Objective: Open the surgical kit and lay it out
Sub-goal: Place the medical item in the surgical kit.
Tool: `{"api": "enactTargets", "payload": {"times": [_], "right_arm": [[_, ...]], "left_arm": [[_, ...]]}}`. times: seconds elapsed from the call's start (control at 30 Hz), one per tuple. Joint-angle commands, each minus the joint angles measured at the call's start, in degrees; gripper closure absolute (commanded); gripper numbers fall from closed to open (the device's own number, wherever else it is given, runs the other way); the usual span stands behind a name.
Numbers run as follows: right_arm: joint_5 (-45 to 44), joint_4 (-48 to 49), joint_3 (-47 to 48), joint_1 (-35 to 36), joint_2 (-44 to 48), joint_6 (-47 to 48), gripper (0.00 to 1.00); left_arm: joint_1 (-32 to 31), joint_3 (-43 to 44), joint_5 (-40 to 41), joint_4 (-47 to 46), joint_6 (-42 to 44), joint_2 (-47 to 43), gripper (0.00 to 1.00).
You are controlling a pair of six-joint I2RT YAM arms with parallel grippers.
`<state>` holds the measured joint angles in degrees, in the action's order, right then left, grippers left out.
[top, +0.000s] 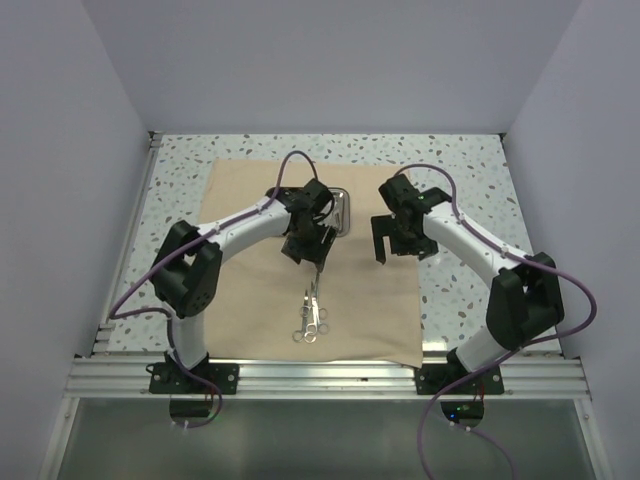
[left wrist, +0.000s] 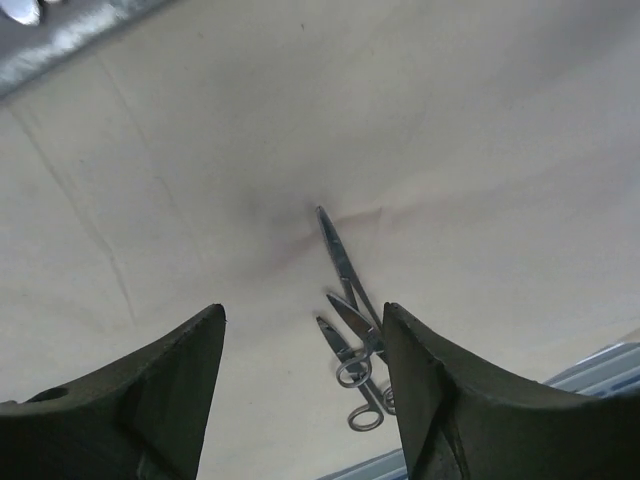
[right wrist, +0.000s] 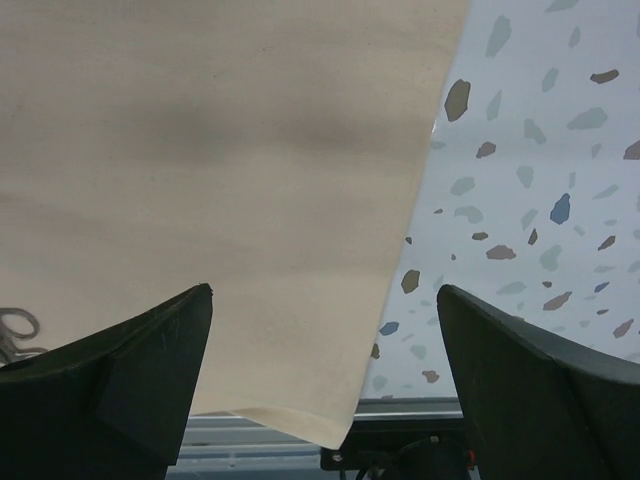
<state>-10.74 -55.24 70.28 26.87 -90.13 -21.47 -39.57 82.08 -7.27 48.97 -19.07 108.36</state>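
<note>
Speckled table [top: 460, 170] under cloth [top: 250, 200]; tray [top: 346, 215] shows overhead, not from right wrist; left claw [left wrist: 302, 307], right claw [right wrist: 325, 288] both apart, empty.

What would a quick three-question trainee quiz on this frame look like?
1. True or false: the steel tray sits on the cloth.
2. The instruments lie: A) in the tray; B) on the cloth, nearer the arm bases than the tray; C) on the bare table.
3. Fill in: the left jaws and the right jaws are both ___, holding nothing.
Key: 1 true; 2 B; 3 open.
</note>
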Motion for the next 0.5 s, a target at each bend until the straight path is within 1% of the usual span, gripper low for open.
{"api": "enactTargets", "payload": {"times": [0.0,0.07,0.13,0.2,0.23,0.27,0.33,0.37,0.43,0.47], "right_arm": [[2.0,1.9,7.2,-0.2,-1.2,-0.2,0.02],[3.1,2.6,9.9,-0.2,-2.7,-0.4,0.02],[4.9,3.4,13.6,-0.2,-5.6,-0.7,0.05],[6.4,4.4,17.1,0.0,-7.9,-1.1,0.09],[6.9,5.1,18.3,0.0,-10.7,-1.1,0.12],[7.1,5.1,21.0,0.1,-12.1,-1.2,0.17],[7.8,5.1,24.1,0.1,-16.9,-1.3,0.21],[8.0,4.8,27.2,0.2,-18.4,-1.3,0.25],[8.6,4.7,30.5,0.2,-21.7,-1.5,0.3],[8.7,4.6,33.6,0.1,-24.6,-1.6,0.33]], "left_arm": [[0.1,7.2,6.8,1.7,-2.5,-1.5,0.32],[0.2,9.0,8.8,2.1,-3.1,-2.0,0.31],[1.1,10.9,9.7,2.4,-3.8,-3.4,0.31],[2.6,11.4,9.9,2.4,-4.1,-4.9,0.32],[3.3,11.3,9.9,2.4,-4.3,-5.5,0.32],[3.9,10.6,9.9,2.6,-4.5,-6.7,0.33],[6.2,9.5,9.8,2.6,-4.5,-8.2,0.34],[6.9,7.9,9.8,2.5,-4.4,-9.7,0.34],[9.1,6.3,9.6,2.4,-4.3,-11.3,0.35],[10.3,4.6,9.5,2.4,-3.9,-12.8,0.35]]}}
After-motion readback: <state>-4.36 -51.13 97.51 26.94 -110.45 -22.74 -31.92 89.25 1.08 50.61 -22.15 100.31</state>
